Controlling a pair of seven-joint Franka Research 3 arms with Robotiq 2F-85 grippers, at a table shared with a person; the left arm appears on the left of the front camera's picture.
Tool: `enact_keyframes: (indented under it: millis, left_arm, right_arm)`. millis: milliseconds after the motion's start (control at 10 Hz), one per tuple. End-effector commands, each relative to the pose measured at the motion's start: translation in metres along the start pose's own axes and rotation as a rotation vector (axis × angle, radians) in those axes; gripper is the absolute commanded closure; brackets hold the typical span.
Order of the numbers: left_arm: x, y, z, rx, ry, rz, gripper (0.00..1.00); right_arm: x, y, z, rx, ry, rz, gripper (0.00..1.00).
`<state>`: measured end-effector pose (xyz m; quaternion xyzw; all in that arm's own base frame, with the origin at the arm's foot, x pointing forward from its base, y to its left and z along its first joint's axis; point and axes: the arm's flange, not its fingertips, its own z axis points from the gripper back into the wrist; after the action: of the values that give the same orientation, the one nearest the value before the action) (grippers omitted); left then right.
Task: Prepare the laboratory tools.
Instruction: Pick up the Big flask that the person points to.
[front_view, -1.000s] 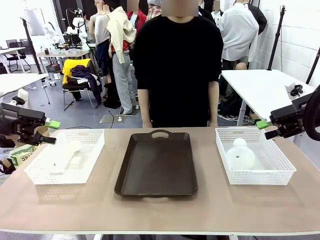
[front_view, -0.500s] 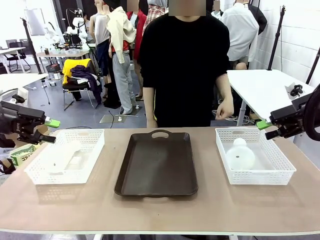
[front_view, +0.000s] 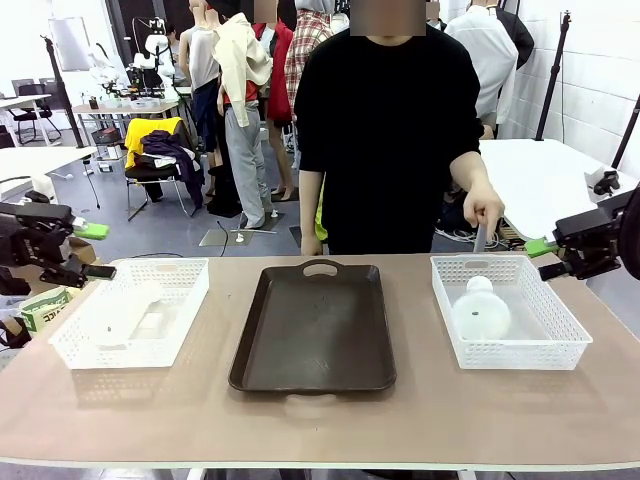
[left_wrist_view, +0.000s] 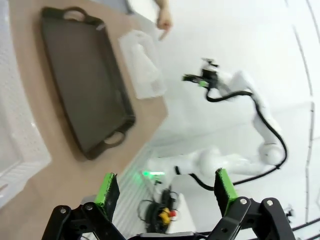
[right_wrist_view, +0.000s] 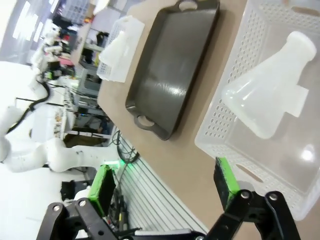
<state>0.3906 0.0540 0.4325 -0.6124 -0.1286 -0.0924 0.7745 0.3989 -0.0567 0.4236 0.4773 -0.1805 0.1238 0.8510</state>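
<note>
The left hand (front_view: 97, 251) (left_wrist_view: 166, 187) is held above the left end of the worktop (front_view: 320, 420). Its fingers are spread fully apart and nothing is gripped.

Just beside its fingertips, and lower, a white mesh left basket (front_view: 130, 362) is set on the worktop. The left flask (front_view: 125, 312) is laid on its side in this basket, below the hand and clear of it.

Farther out from that hand, at the middle of the worktop, a dark brown tray (front_view: 315, 325) (right_wrist_view: 170, 65) is placed flat; nothing is seen on it.

Between the tray and the right hand (front_view: 545, 258) (right_wrist_view: 164, 187), the right basket (front_view: 520, 355) (right_wrist_view: 240, 35) is found. The right flask (front_view: 480, 310) (right_wrist_view: 270, 100) is contained in it, apparently on its side with the neck turned to the far edge. It is near the right hand's fingertips and not touched by them.

The person's hand (front_view: 487, 212) is lowered over the far rim of this basket, above the flask; contact cannot be confirmed.

The right hand is held off the basket's outer side. Its fingers are set fully wide and nothing is carried.
</note>
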Motion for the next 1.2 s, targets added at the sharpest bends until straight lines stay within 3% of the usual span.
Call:
enact_keyframes:
  millis: [0,100,200,1100]
  left_arm:
    - [0.009,0.004,0.011,-0.044,-0.002,0.062,0.0]
    - [0.009,0.003,0.009,-0.038,0.017,0.077,0.0]
    - [-0.001,0.003,0.006,-0.037,0.01,0.023,0.0]
    - [-0.001,0.003,0.006,-0.037,0.01,0.023,0.0]
  right_arm:
    - [0.008,-0.004,0.002,0.046,-0.015,-0.012,0.0]
    - [0.0,0.0,0.0,0.0,0.0,0.0,0.0]
    - [0.0,0.0,0.0,0.0,0.0,0.0,0.0]
    - [0.0,0.0,0.0,0.0,0.0,0.0,0.0]
